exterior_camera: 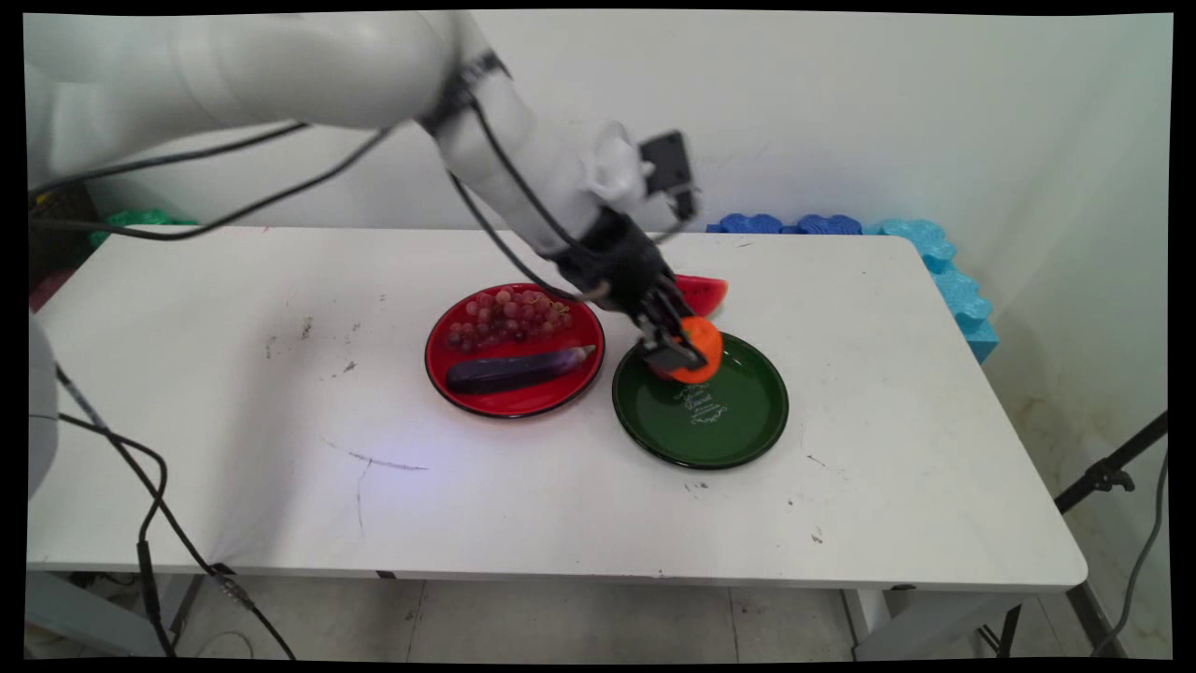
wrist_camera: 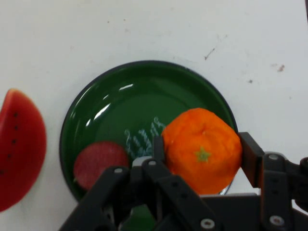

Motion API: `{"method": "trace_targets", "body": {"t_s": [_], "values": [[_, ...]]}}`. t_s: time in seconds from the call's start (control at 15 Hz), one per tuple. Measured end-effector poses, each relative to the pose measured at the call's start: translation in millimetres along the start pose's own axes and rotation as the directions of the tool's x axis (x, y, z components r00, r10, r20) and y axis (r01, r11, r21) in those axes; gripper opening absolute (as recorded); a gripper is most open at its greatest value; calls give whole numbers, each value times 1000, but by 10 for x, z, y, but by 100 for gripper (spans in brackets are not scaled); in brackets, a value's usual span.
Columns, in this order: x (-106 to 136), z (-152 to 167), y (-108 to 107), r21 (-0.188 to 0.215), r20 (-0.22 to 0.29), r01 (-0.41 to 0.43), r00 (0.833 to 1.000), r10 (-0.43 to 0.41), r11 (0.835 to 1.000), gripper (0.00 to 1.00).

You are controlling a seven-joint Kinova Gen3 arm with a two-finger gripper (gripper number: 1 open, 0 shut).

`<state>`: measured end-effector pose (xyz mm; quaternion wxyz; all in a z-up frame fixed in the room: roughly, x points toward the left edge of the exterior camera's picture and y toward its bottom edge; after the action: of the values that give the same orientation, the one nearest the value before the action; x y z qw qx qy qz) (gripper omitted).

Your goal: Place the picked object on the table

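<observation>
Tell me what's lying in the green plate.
In the green plate, the hand view shows a dark red round piece near its rim. The gripper holds an orange over the plate. The plate's bottom part is hidden behind the gripper's linkage.

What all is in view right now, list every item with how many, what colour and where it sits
Round orange fruit: one, orange, between the gripper fingers over the green plate's far edge.
Round glossy green plate: one, dark green with white lettering, table centre-right.
Small round dark red item: one, lying in the green plate; what it is cannot be told.
Watermelon slice: one, red, on the table just behind the green plate.
Round glossy red plate: one, red, left of the green plate.
Bunch of grapes: one, reddish, in the red plate's far half.
Long eggplant: one, purple, in the red plate's near half.
White table: one.
Foam mats: blue, several, along the wall.
Black two-finger gripper: one, closed on the orange fruit.
</observation>
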<state>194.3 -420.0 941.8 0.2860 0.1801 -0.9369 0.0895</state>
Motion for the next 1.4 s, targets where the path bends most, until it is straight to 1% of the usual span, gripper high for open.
{"method": "trace_targets", "body": {"t_s": [0.27, 0.4, 0.53, 0.73, 1.0, 1.4], "values": [[-276, -379, -104, -15, 8, -13, 1000, 13, 1000, 0], [-454, -479, -152, -23, 19, -22, 1000, 22, 999, 0], [-620, -510, -176, -35, 33, -28, 999, 29, 999, 0], [-837, -458, -163, -52, 47, -31, 998, 34, 998, 0], [-1048, -269, -123, -71, 60, -45, 997, 49, 996, 0], [-1193, 68, -93, -84, 60, -56, 996, 62, 995, 0]]}}
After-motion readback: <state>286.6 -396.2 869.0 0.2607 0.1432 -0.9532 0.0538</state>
